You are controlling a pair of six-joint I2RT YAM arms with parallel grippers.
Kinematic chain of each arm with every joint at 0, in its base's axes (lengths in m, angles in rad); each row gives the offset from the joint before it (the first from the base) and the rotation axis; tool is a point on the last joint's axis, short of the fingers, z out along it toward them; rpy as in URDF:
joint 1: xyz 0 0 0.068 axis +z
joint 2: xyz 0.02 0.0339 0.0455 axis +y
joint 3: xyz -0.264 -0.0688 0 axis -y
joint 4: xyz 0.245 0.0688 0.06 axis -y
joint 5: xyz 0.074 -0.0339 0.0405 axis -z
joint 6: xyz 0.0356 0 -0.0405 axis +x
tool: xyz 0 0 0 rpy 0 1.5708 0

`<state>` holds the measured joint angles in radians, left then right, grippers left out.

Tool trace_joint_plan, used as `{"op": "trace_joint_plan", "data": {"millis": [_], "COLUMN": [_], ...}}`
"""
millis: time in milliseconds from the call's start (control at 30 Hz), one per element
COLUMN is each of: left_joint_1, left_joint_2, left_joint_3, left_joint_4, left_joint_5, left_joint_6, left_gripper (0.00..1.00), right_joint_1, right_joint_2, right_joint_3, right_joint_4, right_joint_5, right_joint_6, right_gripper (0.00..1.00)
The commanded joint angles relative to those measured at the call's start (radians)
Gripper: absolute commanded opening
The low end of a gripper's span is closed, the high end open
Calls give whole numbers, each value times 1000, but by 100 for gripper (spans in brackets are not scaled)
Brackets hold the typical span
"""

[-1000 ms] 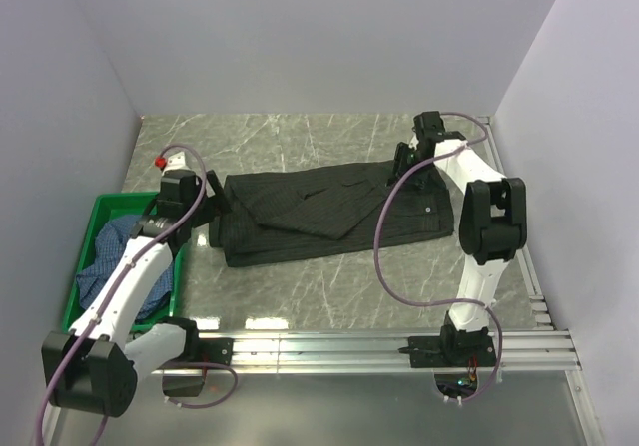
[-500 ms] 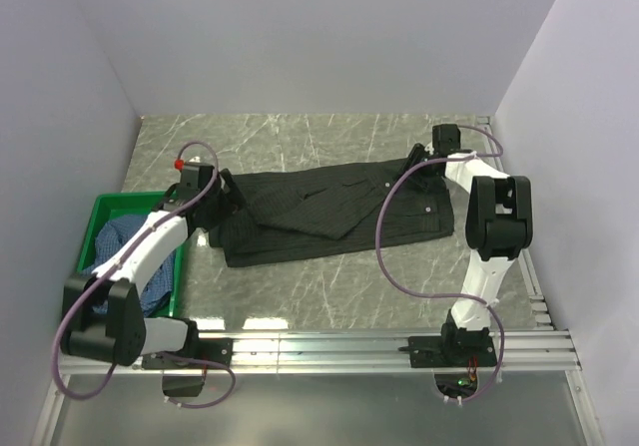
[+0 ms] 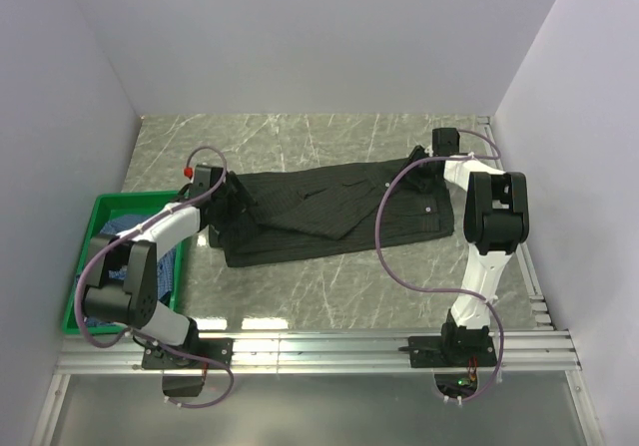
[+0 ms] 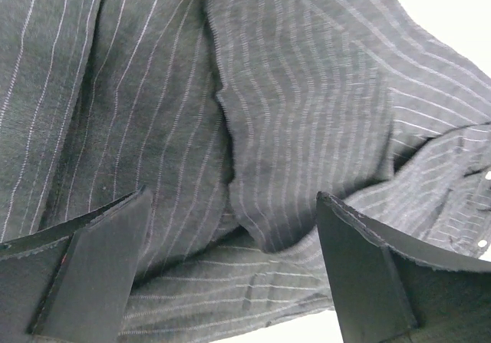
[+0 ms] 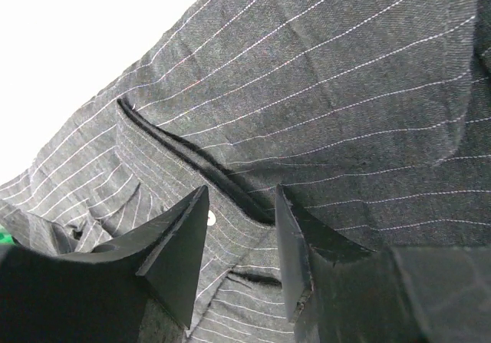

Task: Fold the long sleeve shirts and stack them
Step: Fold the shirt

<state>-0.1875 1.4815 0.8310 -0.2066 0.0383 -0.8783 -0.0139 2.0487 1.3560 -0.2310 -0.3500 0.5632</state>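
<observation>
The black pinstriped shirt (image 3: 329, 212) lies spread across the middle of the table, partly folded. My left gripper (image 3: 235, 207) is low over its left end. In the left wrist view that gripper (image 4: 230, 228) is wide open, with bunched folds of the shirt (image 4: 291, 90) between the fingers (image 4: 84, 258). My right gripper (image 3: 419, 159) is at the shirt's far right corner. In the right wrist view it (image 5: 242, 220) is open with a narrow gap, straddling a button placket of the shirt (image 5: 330, 105). The blue checked shirt (image 3: 110, 256) lies crumpled in the crate.
A green plastic crate (image 3: 125, 203) stands at the table's left edge, beside my left arm. Grey walls close the table on the left, back and right. An aluminium rail (image 3: 329, 346) runs along the near edge.
My left gripper has swung from beside the crate onto the shirt's left end. My right gripper has come down at the shirt's far right corner. The shirt has hardly moved.
</observation>
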Motion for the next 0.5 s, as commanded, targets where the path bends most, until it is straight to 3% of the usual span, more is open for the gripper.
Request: {"op": "trace_joint_plan", "data": {"millis": [0,467], "left_joint_1": [-4,-4], "left_joint_2": [23,40], "left_joint_3": [-27,-79], "left_joint_4": [72,79], "left_joint_5": [25,18], "left_joint_6": [-39,-51], "left_gripper": [94,94], "right_joint_1": [-4,9], "right_joint_2": [-7,-2], "right_joint_3": [19,20], "right_joint_4": [-13,-22], "right_joint_5": [6,-87], "right_joint_6": [1,-48], "right_gripper": [47,38]}}
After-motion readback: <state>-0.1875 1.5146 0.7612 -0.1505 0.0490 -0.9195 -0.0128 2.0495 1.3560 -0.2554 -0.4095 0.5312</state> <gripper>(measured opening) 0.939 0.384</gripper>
